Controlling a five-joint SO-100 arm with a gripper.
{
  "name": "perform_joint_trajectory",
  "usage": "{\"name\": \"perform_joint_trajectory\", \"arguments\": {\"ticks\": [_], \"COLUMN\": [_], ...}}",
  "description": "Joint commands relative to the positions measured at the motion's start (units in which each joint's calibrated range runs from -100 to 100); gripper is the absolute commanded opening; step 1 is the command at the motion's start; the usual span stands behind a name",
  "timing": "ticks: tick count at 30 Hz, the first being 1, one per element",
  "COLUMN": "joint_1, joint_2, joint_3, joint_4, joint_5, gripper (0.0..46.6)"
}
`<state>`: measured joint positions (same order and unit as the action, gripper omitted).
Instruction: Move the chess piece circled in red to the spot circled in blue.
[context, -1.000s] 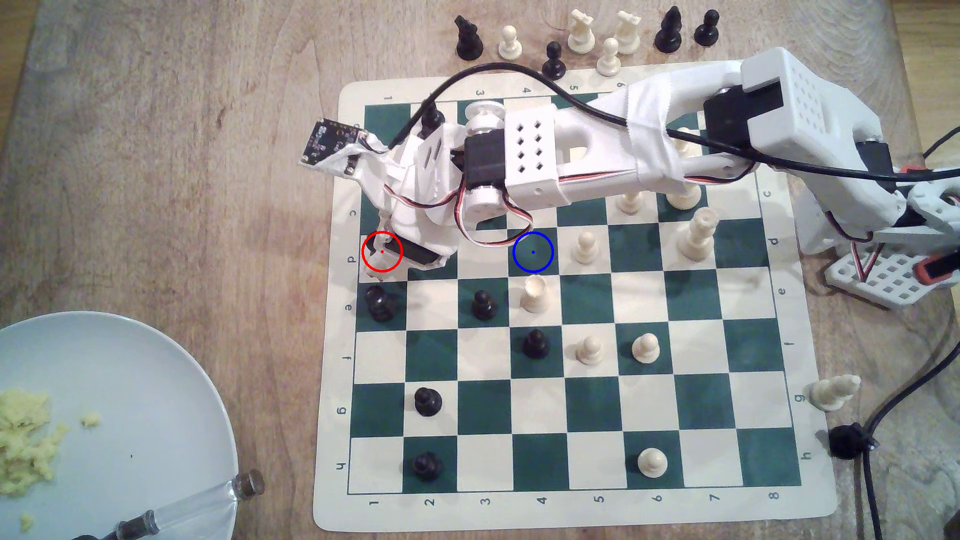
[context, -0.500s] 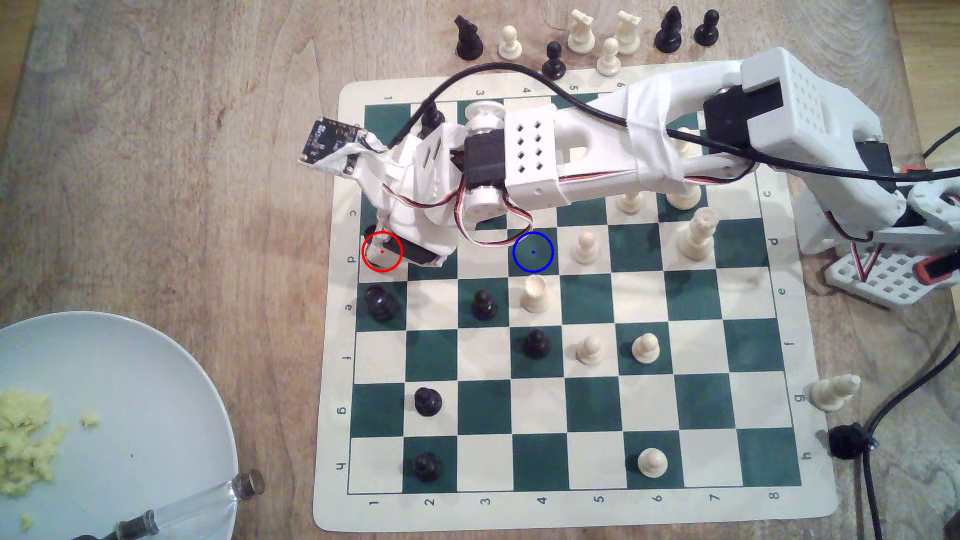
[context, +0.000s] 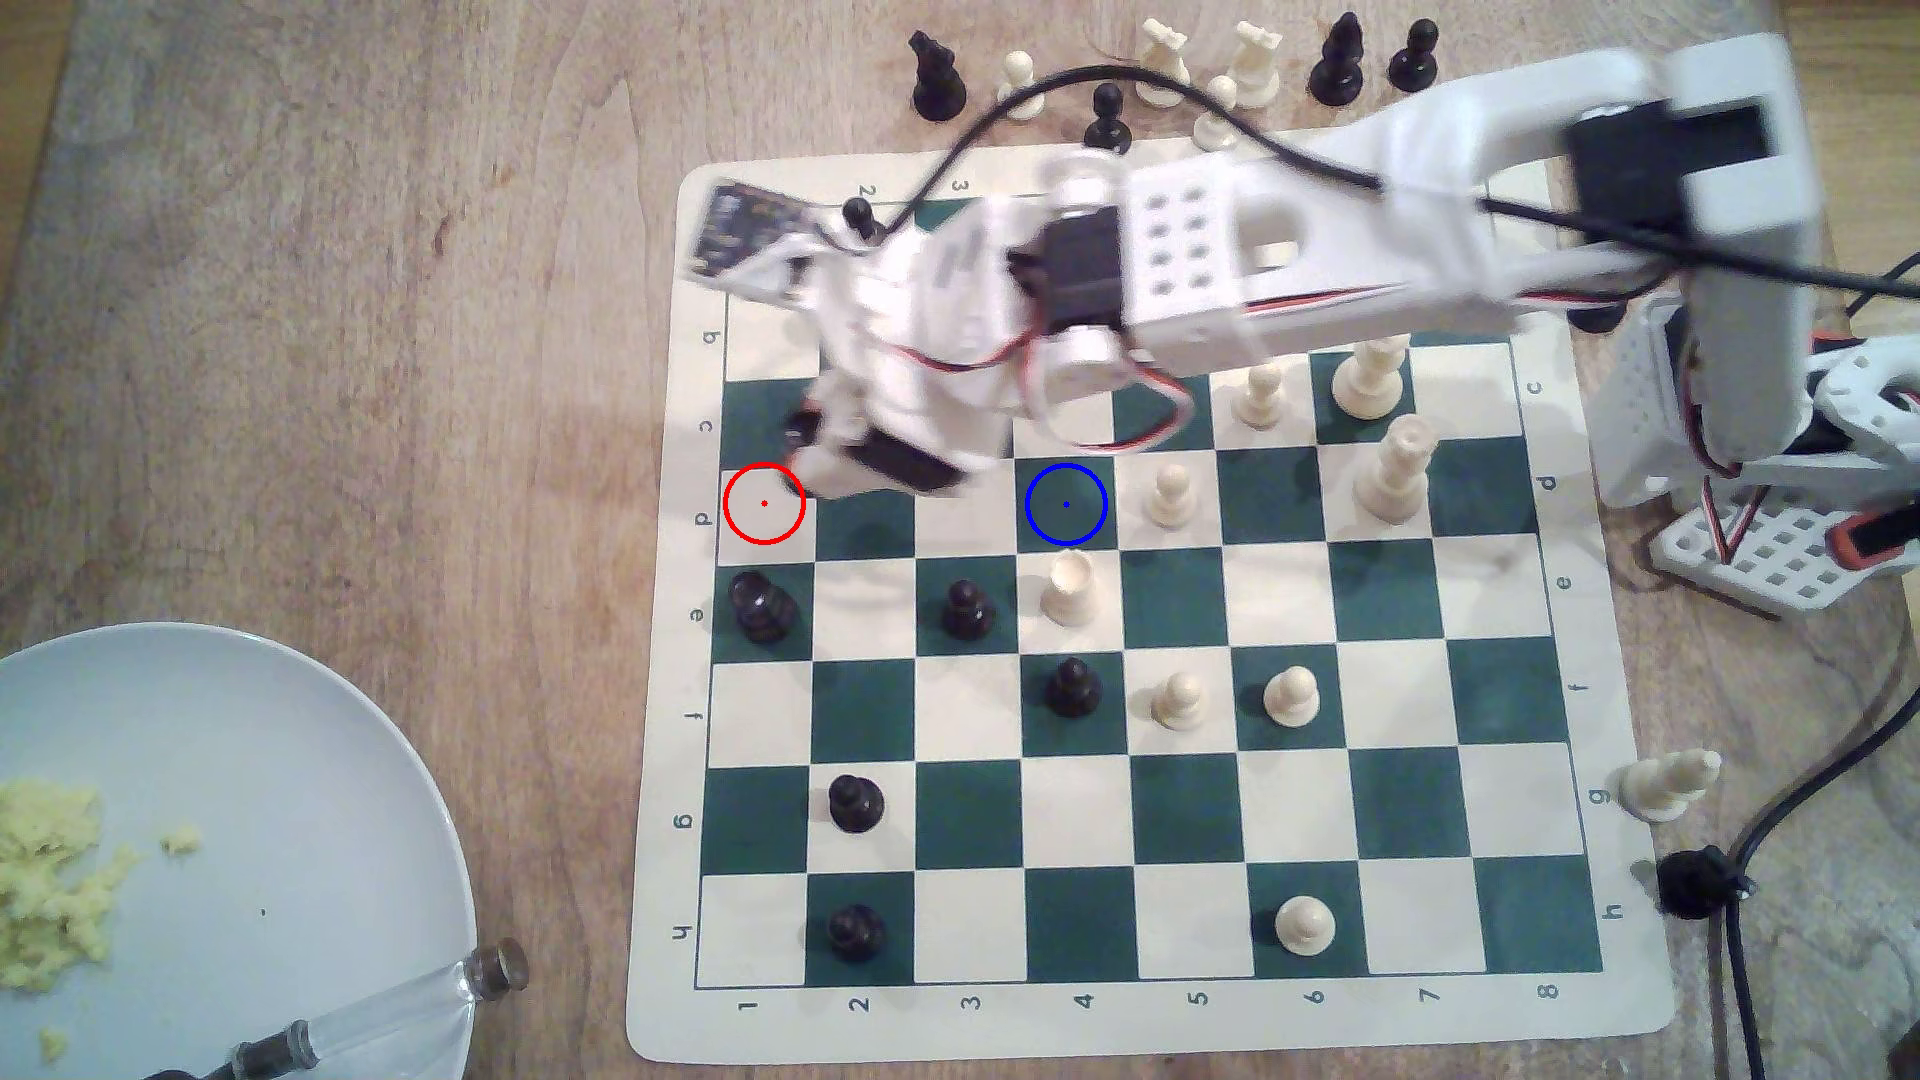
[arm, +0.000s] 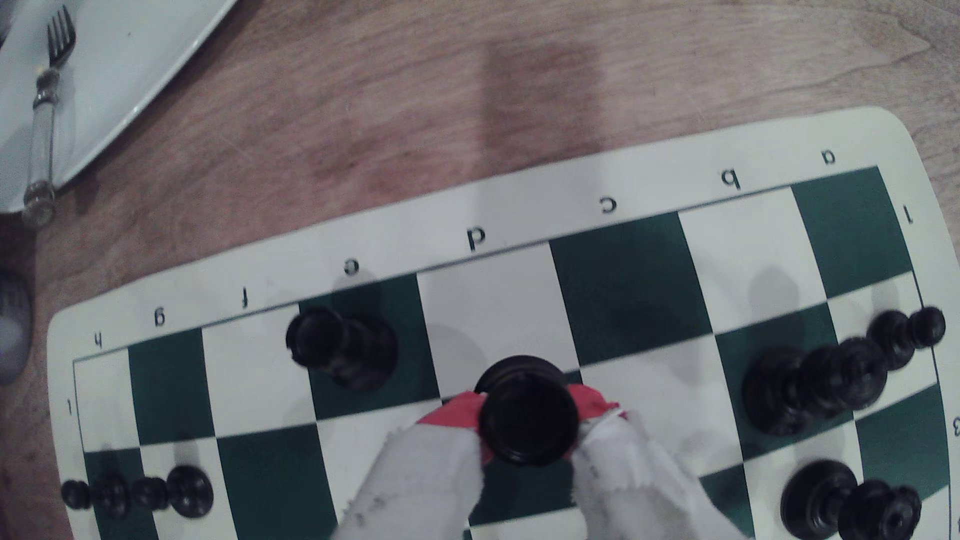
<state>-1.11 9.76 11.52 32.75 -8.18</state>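
Green-white chessboard (arm: 628, 291), hand (arm: 527, 431) clamped around black rook (arm: 527, 415), lifted

The gripper (arm: 527, 415), shut around the rook (arm: 527, 413), hangs above the board (context: 1143, 1023) over the corner where the c and d rows meet. From it toward the spot (context: 1066, 505), the d-row squares in between stand bare, so that lane is free at board level. Just past the spot on the same row stands a white pawn (context: 1172, 493). On the next row, touching the spot's lower edge, stands a white piece (context: 1070, 587), with a black pawn (context: 966, 610) right beside it. A black piece (context: 764, 608) stands near the red-ringed square (context: 765, 504), on the row below the gripper in the exterior view.
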Motion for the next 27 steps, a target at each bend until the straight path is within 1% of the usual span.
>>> {"name": "perform_joint_trajectory", "arguments": {"ticks": [1, 3, 8, 16, 27], "joint_1": [1.07, 1.46, 0.75, -0.11, -2.37], "joint_2": [-14.26, -18.0, -24.79, -32.0, -31.49], "joint_3": [6.61, 12.32, 21.93, 33.72, 39.7], "joint_4": [-1.46, -2.94, -4.17, -4.82, -6.87], "joint_5": [0.59, 0.98, 1.47, 2.0, 2.1], "gripper": [1.1, 1.1, 1.1, 1.1, 1.1]}}
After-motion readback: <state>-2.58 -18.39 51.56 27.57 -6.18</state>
